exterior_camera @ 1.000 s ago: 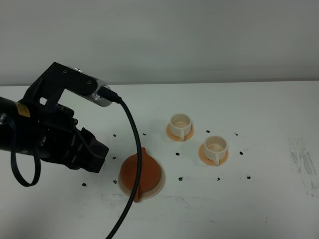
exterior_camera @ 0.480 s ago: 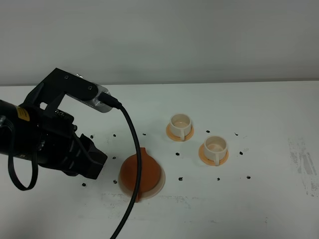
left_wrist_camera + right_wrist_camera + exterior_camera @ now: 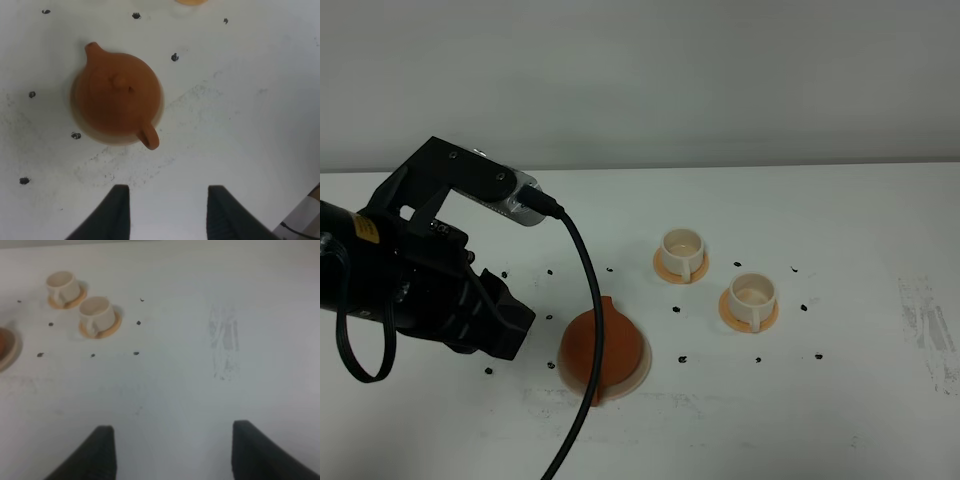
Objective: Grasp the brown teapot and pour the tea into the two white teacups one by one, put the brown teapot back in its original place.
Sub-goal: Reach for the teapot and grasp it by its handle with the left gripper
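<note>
The brown teapot point(image 3: 612, 350) sits upright with its lid on, resting on the pale beige disc point(image 3: 640, 372) that is its original place. In the left wrist view the teapot point(image 3: 120, 95) lies ahead of my left gripper point(image 3: 170, 212), handle toward it. That gripper is open, empty and well clear of the pot. The two white teacups point(image 3: 681, 247) point(image 3: 752, 294) stand on orange saucers to the teapot's right. Their insides look pale, and no tea shows. My right gripper point(image 3: 175, 452) is open over bare table, with both cups point(image 3: 62, 286) point(image 3: 96, 312) far ahead of it.
A black cable point(image 3: 582, 300) from the left arm point(image 3: 420, 270) hangs across the teapot in the exterior view. Small black dots point(image 3: 681, 357) are scattered around the cups and the disc. A grey scuff patch point(image 3: 925, 320) marks the table's right side.
The left arm drew back slightly to the left and a little lower, then held still. The teapot and cups have not moved.
</note>
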`<state>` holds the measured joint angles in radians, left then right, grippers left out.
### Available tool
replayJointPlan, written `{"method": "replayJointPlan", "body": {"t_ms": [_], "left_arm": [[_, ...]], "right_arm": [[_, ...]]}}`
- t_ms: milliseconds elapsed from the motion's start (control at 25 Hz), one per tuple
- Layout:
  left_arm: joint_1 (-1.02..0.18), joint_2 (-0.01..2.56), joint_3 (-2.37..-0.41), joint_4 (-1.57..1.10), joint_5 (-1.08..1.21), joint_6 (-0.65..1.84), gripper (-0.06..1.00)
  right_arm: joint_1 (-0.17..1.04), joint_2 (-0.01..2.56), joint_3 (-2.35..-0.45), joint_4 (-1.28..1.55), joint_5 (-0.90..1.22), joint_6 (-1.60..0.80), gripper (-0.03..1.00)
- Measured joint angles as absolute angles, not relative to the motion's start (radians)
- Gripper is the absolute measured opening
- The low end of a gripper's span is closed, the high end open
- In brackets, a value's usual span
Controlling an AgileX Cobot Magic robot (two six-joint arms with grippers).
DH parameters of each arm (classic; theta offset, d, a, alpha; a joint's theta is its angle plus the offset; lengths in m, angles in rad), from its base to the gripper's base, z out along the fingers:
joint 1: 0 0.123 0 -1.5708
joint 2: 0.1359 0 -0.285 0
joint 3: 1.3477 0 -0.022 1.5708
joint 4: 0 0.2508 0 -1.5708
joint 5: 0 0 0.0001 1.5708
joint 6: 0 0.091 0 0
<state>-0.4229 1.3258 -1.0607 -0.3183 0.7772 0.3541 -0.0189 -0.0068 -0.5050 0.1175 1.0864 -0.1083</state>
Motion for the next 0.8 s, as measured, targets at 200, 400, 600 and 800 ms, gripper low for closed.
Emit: {"method": "replayJointPlan", "body": {"t_ms": [200,400,600,800], "left_arm": [[-0.423,1.326,-1.061,-0.334,0.779,0.354,0.39],[-0.455,1.322,-1.034,-0.368,0.778,0.353,0.39],[-0.585,1.304,-0.939,-0.373,0.678,0.321,0.39],[-0.646,1.301,-0.922,-0.243,0.611,0.116,0.39]], "right_arm": [[-0.019,-0.007,-0.505,0.12,1.086,-0.107,0.52],[-0.019,-0.007,-0.505,0.12,1.086,-0.107,0.52],[-0.019,-0.007,-0.505,0.121,1.086,-0.107,0.52],[-0.019,-0.007,-0.505,0.122,1.086,-0.107,0.52]]}}
